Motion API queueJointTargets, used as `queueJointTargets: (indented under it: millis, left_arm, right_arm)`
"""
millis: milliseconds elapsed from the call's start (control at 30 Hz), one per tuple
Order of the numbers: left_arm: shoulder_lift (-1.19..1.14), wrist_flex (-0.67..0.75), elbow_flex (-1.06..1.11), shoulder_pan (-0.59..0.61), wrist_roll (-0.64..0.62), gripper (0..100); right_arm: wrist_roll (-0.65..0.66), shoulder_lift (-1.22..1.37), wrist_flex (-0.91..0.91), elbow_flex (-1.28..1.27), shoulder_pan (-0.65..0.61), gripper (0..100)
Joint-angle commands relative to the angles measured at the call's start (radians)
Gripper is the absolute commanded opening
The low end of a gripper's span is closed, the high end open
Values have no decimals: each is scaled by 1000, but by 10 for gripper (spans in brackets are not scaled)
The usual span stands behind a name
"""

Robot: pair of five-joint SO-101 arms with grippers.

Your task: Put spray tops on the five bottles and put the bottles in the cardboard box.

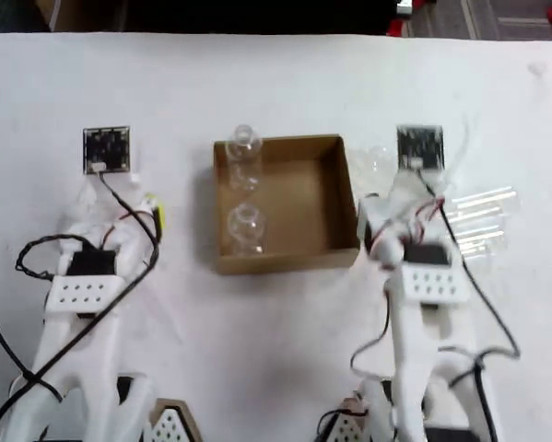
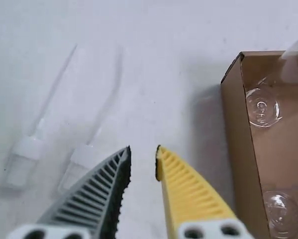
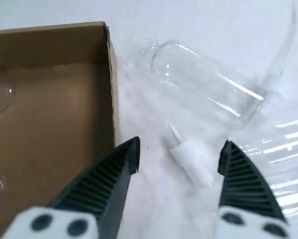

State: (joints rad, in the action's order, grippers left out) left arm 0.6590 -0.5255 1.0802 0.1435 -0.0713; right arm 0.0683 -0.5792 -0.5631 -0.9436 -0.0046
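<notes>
Bottle point(image 3: 203, 84) is lying just beyond right gripper point(image 3: 181, 151) | spray top point(image 3: 191, 160) is lying between its wide-apart jaws | left gripper point(image 2: 143, 155) jaws are standing slightly apart beside box point(image 2: 237, 129)

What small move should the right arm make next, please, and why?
I would probably lower the right gripper and close on the spray top: it lies on the table between the open jaws, with the clear bottle just beyond it.

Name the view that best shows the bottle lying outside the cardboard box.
Right wrist view: the bottle lies on its side beside the cardboard box, fully seen. The high view gives just a faint glint by the right arm.
</notes>
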Motion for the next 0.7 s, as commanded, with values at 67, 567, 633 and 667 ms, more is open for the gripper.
queueJointTargets:
  millis: [67,567,633,667]
  left_arm:
    - [30,32,-6,5,-8,90]
    - [30,34,-11,5,-11,90]
    - [30,34,-11,5,-11,90]
    - [30,34,-11,5,-9,90]
  right_arm:
    - [163,300,-275,559,21,237]
    - [755,1176,-855,1930,4,237]
    - [809,1274,-921,2065,-10,237]
    - [829,1320,-949,2124,-16,237]
